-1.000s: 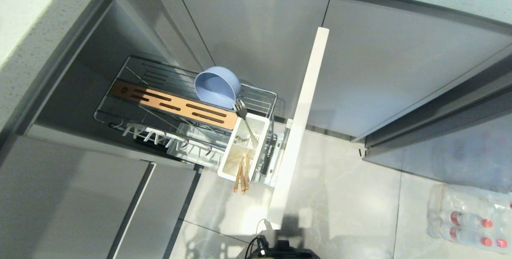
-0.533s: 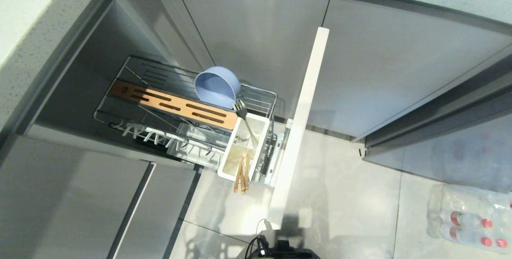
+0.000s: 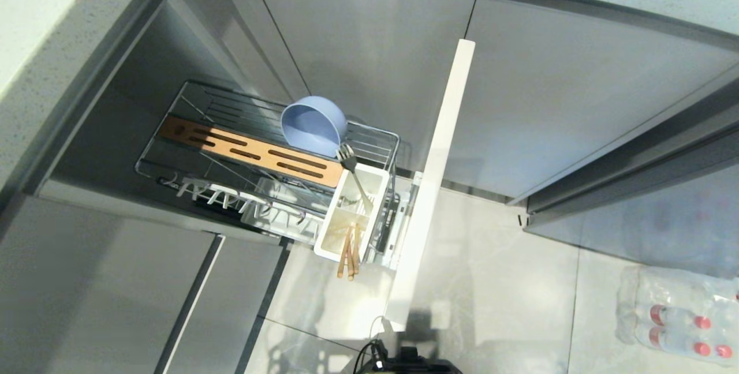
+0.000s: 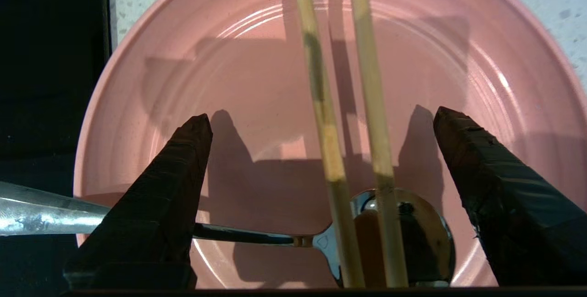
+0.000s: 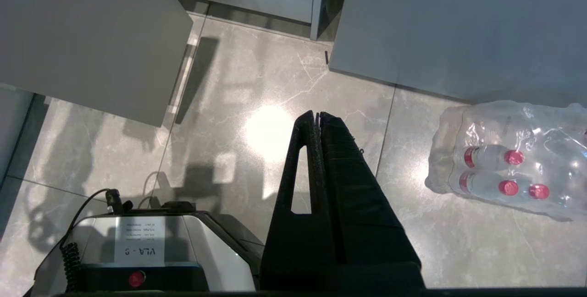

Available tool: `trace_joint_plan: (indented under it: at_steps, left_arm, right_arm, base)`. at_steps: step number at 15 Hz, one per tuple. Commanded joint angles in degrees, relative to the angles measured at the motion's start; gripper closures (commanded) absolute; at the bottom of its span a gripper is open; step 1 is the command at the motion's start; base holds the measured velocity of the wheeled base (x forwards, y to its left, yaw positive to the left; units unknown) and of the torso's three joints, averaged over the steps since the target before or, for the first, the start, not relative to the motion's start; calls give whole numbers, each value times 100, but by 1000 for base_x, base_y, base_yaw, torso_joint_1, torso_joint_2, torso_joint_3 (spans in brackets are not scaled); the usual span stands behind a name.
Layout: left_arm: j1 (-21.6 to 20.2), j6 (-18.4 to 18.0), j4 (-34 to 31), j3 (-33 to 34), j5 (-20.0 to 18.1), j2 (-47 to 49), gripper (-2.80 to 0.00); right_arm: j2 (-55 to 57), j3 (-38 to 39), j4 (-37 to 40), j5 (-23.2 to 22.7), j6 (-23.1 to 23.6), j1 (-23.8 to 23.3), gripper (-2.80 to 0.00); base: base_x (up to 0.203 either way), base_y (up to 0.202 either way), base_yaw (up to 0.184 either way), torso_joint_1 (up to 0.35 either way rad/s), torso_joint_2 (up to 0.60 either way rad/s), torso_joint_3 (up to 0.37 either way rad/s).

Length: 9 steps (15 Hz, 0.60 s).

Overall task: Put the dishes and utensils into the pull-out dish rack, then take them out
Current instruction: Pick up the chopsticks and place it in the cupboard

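My left gripper (image 4: pixel 321 114) hangs open over a salmon-pink plate (image 4: pixel 257 104) on a speckled counter. Pale chopsticks (image 4: pixel 372 118) lie across the plate between my fingers, touching neither. A metal spoon (image 4: pixel 426 242) lies under them. In the head view the pull-out dish rack (image 3: pixel 248 152) stands drawn out, with a blue bowl (image 3: pixel 314 124) tilted on its wires. Its white utensil cup (image 3: pixel 329 229) holds a fork (image 3: pixel 352 169) and brown chopsticks (image 3: pixel 349 255). My right gripper (image 5: pixel 317 114) is shut, empty and parked above the floor. Neither arm shows in the head view.
The rack's narrow pale cabinet front (image 3: pixel 433 183) juts out over the floor tiles. A wrapped pack of water bottles (image 3: pixel 675 310) lies on the floor at the right. My base (image 5: pixel 151 251) sits below the right arm. Grey cabinet doors surround the rack.
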<state>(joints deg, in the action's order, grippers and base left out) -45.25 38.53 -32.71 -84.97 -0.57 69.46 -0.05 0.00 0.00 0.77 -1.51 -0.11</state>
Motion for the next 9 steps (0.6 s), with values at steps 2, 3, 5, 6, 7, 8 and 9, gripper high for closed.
trace_joint_plan:
  at_steps: [2,3,5,6,7,8,9]
  left_arm:
    - [-1,23,-8,86,-8,-20,-280]
    - [-1,23,1,103,-13,-31,-280]
    - [-1,23,1,103,-13,-38,-280]
    - [-1,23,1,103,-13,-38,-280]
    - [-1,5,10,103,-13,-38,-280]
    - [-1,5,28,103,-13,-47,-280]
    - [7,5,72,103,-13,-47,0]
  right_arm:
    - [5,0,0,2,2,-7,0]
    - [5,0,0,3,0,-6,0]
    - [5,0,0,2,2,2,0]
    - [5,0,0,2,2,-6,0]
    - [5,0,0,2,1,-6,0]
    - [5,0,0,2,2,2,0]
    - [5,0,0,2,-4,0,0]
  base:
    - [0,0,0,0,0,0]
    - [0,0,0,0,0,0]
    - [0,0,0,0,0,0]
    - [0,0,0,0,0,0]
    - [0,0,0,0,0,0]
    - [0,0,0,0,0,0]
    - [0,0,0,0,0,0]
